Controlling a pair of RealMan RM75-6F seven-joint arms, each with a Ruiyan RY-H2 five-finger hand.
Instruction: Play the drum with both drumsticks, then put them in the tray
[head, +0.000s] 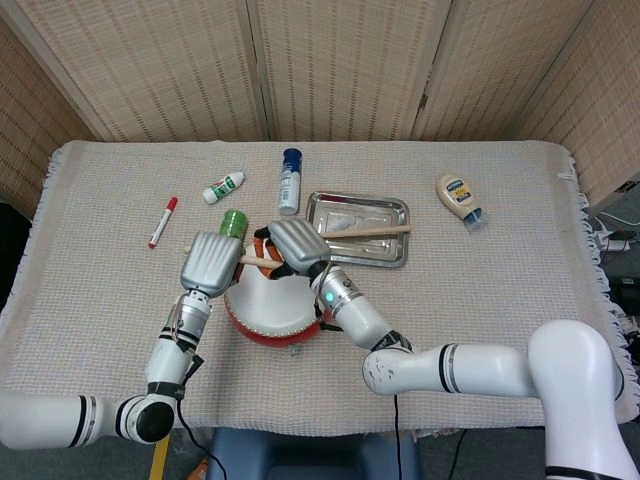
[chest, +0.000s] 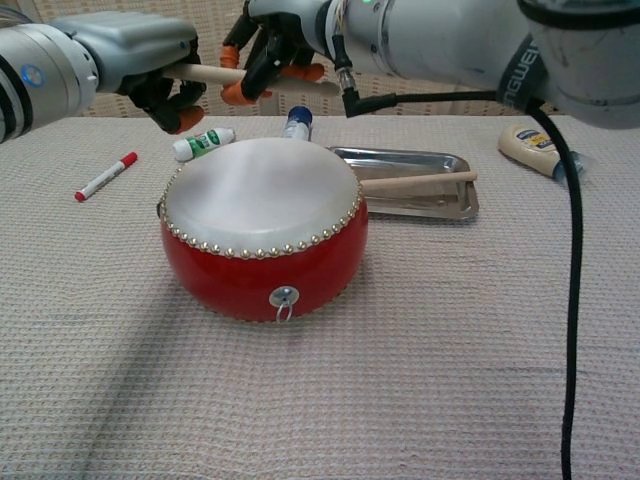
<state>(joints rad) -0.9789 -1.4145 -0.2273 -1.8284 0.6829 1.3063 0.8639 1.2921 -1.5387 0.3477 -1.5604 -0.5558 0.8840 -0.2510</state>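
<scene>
Above the drum (chest: 262, 228) near the counter's middle, the left robot hand (chest: 150, 62) and right robot hand (chest: 268, 45) both grasp one drumstick (chest: 212, 74) — the other drumstick (chest: 415, 182) lies in the tray (chest: 452, 161).

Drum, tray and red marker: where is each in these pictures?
Drum (chest: 262, 240), chest view, on its red side wall.
Tray (head: 390, 254), head view, on its near rim.
Red marker (chest: 105, 177), chest view, mid-barrel.

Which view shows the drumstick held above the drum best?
The chest view: the drumstick runs in the open between the left hand and right hand. In the head view, both hands cover it from above; only short bits show.
</scene>
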